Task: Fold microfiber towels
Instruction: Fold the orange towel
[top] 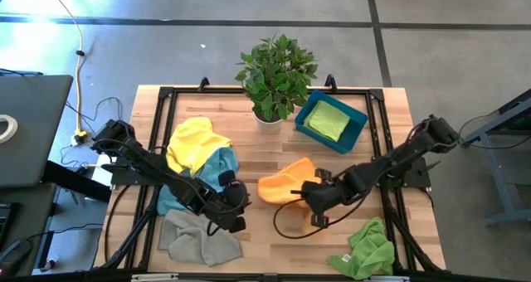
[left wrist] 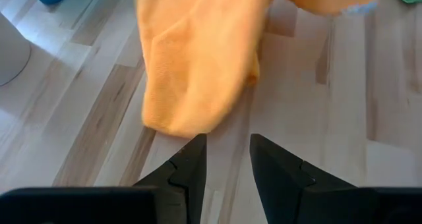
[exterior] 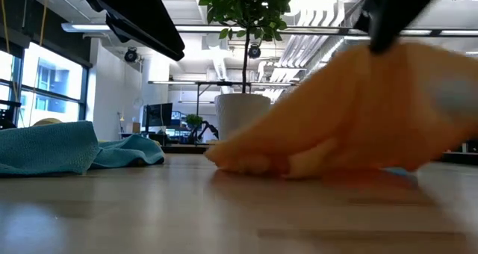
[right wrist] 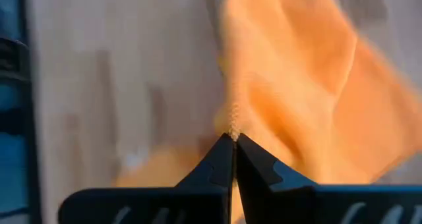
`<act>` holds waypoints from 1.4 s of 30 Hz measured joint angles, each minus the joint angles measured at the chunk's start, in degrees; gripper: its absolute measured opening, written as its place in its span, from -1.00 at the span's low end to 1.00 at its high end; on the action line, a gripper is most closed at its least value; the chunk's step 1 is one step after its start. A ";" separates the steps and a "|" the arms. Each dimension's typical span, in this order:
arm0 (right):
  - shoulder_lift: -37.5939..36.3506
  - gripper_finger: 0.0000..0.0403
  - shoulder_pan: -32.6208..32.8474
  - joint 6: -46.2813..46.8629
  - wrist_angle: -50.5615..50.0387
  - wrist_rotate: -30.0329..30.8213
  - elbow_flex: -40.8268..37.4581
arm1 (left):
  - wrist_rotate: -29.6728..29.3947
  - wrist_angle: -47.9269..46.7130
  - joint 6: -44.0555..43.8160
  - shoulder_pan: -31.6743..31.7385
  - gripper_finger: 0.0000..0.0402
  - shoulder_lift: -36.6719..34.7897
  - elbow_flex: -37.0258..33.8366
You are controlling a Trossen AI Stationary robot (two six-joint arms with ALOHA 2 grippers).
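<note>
An orange towel lies mid-table, partly raised; it fills the right wrist view and looms in the low view. My right gripper is shut on its right side. My left gripper stands open just left of the towel, touching nothing. At the left, a yellow towel lies heaped partly over a light blue one. A grey towel lies crumpled at the near left and a green towel at the near right. Another green cloth rests in the teal bin. My right gripper pinches a bunched edge of the orange towel between its two fingertips. The fingers come slanting down from the table's right side. That side of the towel is lifted, and the cloth slopes down to its left end, which rests on the table.
A potted plant stands at the far middle with the teal bin to its right. A black frame runs around the wooden tabletop. Bare wood shows between the grey and green towels.
</note>
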 joint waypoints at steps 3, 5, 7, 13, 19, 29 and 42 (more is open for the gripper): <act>-0.01 -1.00 -0.32 -3.52 -3.12 0.28 5.19 | 0.00 0.00 0.00 -0.81 -0.47 0.00 0.00; -0.01 -1.00 -0.48 -5.62 -5.87 1.67 8.53 | -0.14 0.02 -0.02 -1.38 -0.47 0.00 0.00; -0.01 -1.00 -0.54 -7.21 -9.35 3.57 12.00 | -0.17 0.02 -0.04 -1.96 -0.47 0.00 0.00; -0.01 -1.00 -0.58 -12.09 -11.77 5.25 21.69 | -1.49 0.02 -0.16 -3.53 -0.47 0.00 0.00; -0.07 -1.00 -0.74 -12.40 -10.49 4.31 27.20 | -2.80 0.02 -0.15 -4.19 -0.47 0.00 0.00; -0.03 -1.00 -0.43 -21.86 -3.99 -4.76 27.60 | -2.80 0.00 0.04 -4.17 -0.47 0.00 0.00; 2.10 -1.00 3.00 -29.40 12.26 -10.08 20.90 | -2.78 -0.04 0.06 -4.17 -0.47 0.00 0.00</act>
